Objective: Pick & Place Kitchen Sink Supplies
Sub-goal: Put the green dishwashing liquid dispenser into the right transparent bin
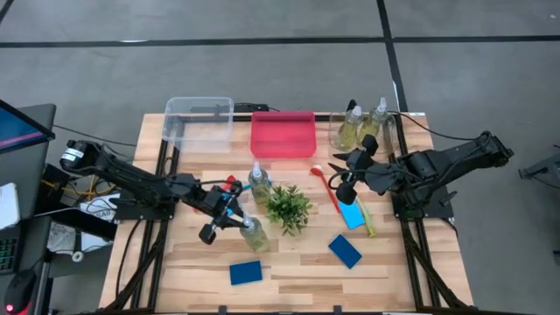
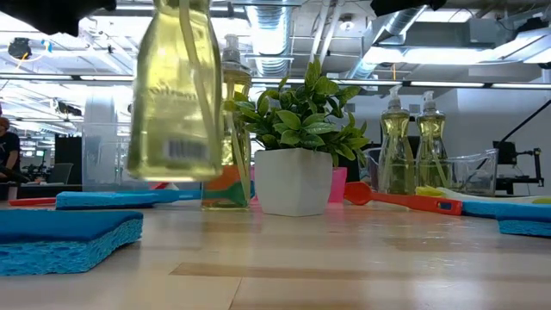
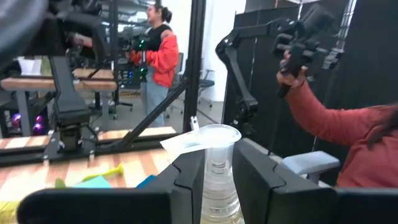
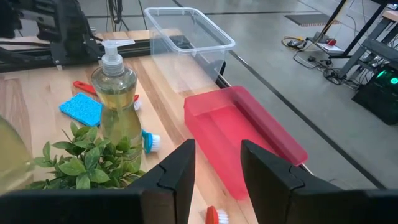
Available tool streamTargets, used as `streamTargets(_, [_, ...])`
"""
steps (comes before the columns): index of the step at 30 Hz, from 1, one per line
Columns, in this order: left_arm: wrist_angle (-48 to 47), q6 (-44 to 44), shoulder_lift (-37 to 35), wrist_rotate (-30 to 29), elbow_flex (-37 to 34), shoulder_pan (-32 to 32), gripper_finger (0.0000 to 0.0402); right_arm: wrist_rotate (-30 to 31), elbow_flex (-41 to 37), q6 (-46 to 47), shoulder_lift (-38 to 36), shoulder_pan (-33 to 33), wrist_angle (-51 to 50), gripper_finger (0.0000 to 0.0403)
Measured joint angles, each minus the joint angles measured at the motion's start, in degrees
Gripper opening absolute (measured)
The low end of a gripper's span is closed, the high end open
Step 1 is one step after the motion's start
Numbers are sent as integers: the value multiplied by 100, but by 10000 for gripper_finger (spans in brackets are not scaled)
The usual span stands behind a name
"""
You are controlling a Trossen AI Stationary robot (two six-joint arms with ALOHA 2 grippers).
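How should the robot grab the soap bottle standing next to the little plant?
Grip the soap bottle at its thin neck, just under the pump, coming in level from the side away from the plant. It stands upright, and its belly looks wider and rounder.

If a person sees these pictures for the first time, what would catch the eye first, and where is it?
First, the pump bottle of yellow-green liquid, held off the table by the left hand, which is shut on its neck, just left of the leafy plant. Next, the pink bin at the table's far edge, beside the clear bin. The right hand hovers open above the red brush.
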Motion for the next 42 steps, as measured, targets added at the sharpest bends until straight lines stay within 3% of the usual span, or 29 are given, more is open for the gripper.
streamTargets(18, [117,46,-306,0,222,0,71,-138,0,-184,0,20,390,122])
streamTargets(31, [81,241,-306,0,831,2,70,-167,0,-781,0,623,1157,123])
streamTargets(37, [84,245,-306,-2,955,2,72,-808,0,-962,40,793,1757,130])
streamTargets(42, [78,349,-306,-3,955,2,71,-1061,0,-1247,327,787,2200,168])
